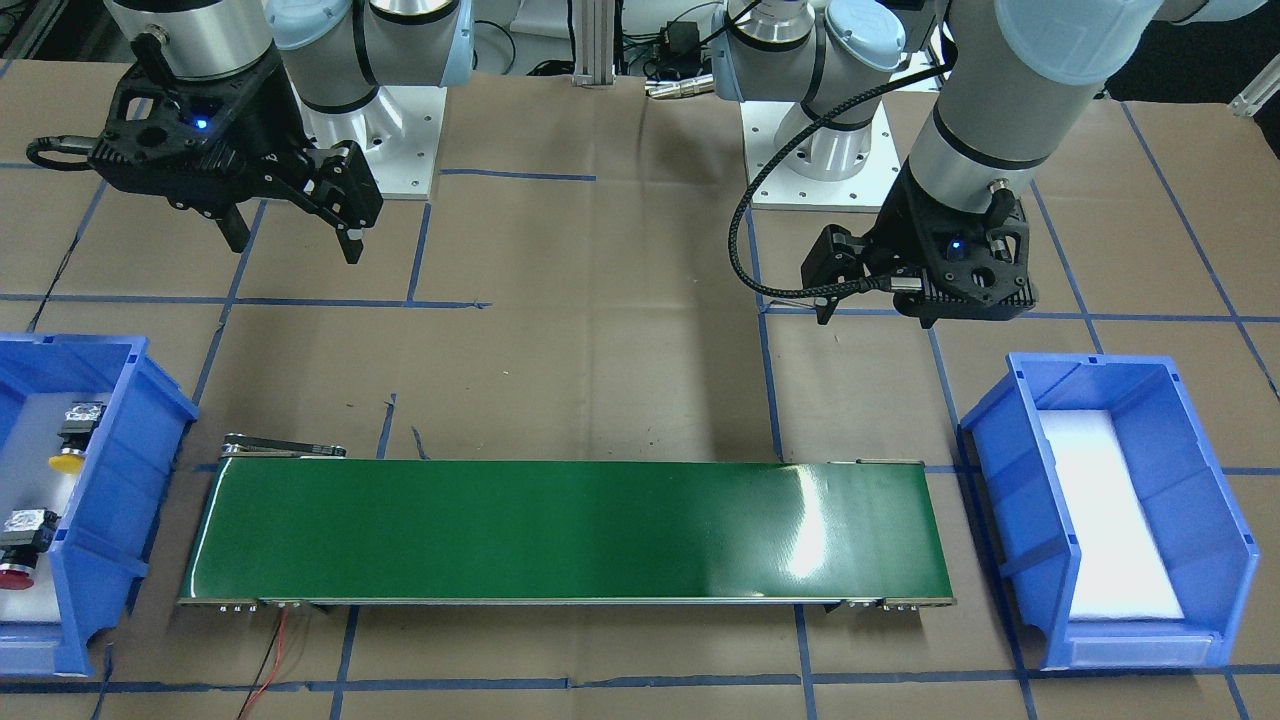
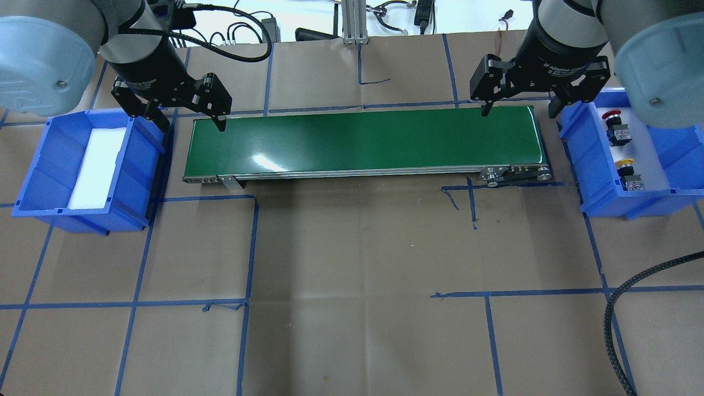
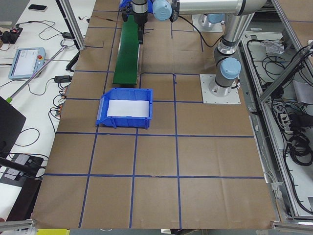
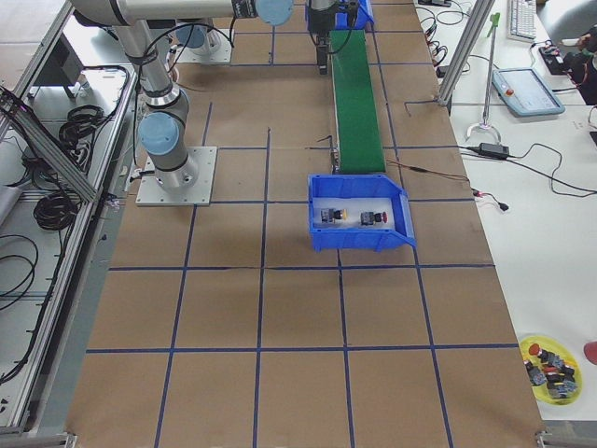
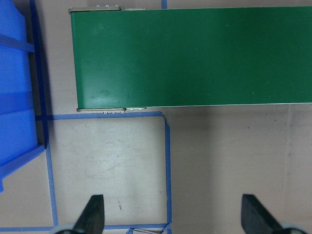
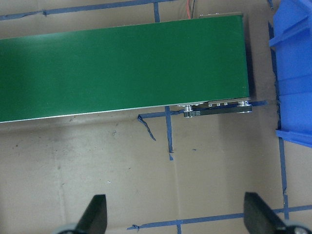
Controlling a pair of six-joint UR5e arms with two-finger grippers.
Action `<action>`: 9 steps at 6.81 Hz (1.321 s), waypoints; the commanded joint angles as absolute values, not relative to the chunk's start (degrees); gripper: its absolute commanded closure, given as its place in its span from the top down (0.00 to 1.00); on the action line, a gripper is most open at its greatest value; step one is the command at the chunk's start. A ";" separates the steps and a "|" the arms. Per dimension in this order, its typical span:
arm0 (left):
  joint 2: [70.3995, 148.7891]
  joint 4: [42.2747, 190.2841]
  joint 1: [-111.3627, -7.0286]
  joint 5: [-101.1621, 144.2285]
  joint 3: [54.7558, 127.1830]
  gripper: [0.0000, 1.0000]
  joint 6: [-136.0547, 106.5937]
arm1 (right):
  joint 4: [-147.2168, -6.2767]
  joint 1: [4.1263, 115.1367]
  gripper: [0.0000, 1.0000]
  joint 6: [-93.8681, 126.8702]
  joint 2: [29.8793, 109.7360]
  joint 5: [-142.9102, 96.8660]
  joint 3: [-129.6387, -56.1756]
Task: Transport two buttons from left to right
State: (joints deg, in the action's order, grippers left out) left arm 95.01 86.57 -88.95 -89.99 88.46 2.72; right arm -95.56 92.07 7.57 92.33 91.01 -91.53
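A: Front-facing view. At 10 o'clock: right gripper (image 1: 295, 238), spread wide, gripping nothing, hanging above the paper-covered table (image 1: 600, 350). At 3 o'clock: left gripper (image 1: 875, 312), likewise spread and unloaded.

B: Confirmed. Buttons?

A: Both at 8 o'clock, inside the button bin (image 1: 150, 400) off the end of the green belt (image 1: 570, 530). Yellow button (image 1: 70, 445) toward 12 from red button (image 1: 20, 550), apart, each lying on its side. At 4 o'clock: padded bin (image 1: 1010, 480), white pad (image 1: 1100, 520) on its floor.

B: Overhead view. Left gripper (image 2: 190, 118) at 10 o'clock, above the belt's end next to the padded bin (image 2: 55, 181). Right gripper (image 2: 518, 110) at 2 o'clock, above the other end, wide. Red button (image 2: 615, 124) and yellow button (image 2: 630, 175) at 3 o'clock, red toward 12.

A: Side views. From the left end: padded bin (image 3: 126, 105) just off centre toward 10; left gripper tiny at 12, spread not readable there. From the right end: button bin (image 4: 359, 238) near centre, yellow (image 4: 333, 217) toward 9 from red (image 4: 371, 218).

B: Wrist views. Left wrist: fingertips (image 5: 92, 217) at 7 and 5 o'clock, far apart, paper between; belt (image 5: 195, 58) across 12. Right wrist: fingertips (image 6: 95, 217) equally wide; belt (image 6: 122, 73) toward 11, bin wall (image 6: 295, 73) at 2.
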 commanded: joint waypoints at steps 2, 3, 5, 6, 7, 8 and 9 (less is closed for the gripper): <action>95.01 86.57 -88.95 -90.00 88.42 1.00 2.72 | -94.75 92.29 1.00 7.56 92.11 90.53 -91.58; 95.01 86.57 -88.95 -90.00 88.42 1.00 2.72 | -94.57 92.29 1.00 7.56 91.85 90.70 -91.76; 95.01 86.57 -88.95 -90.09 88.42 1.00 2.72 | -93.52 92.29 1.00 7.47 91.85 90.79 -91.76; 95.01 86.57 -88.95 -90.00 88.42 1.00 2.72 | -93.52 92.29 1.00 7.47 91.85 90.79 -91.76; 95.01 86.57 -88.95 -89.91 88.42 1.00 2.72 | -93.52 92.29 1.00 7.38 91.76 90.97 -91.84; 94.92 86.57 -88.95 -89.91 88.50 1.00 2.72 | -93.52 92.29 1.00 7.21 91.76 91.05 -91.85; 94.92 86.49 -88.95 -89.91 88.51 1.00 2.72 | -93.52 92.29 1.00 7.03 91.76 91.05 -91.85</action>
State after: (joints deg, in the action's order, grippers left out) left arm 94.95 86.55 -88.94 -89.92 88.47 2.72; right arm -93.52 92.28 7.23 91.77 91.00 -91.83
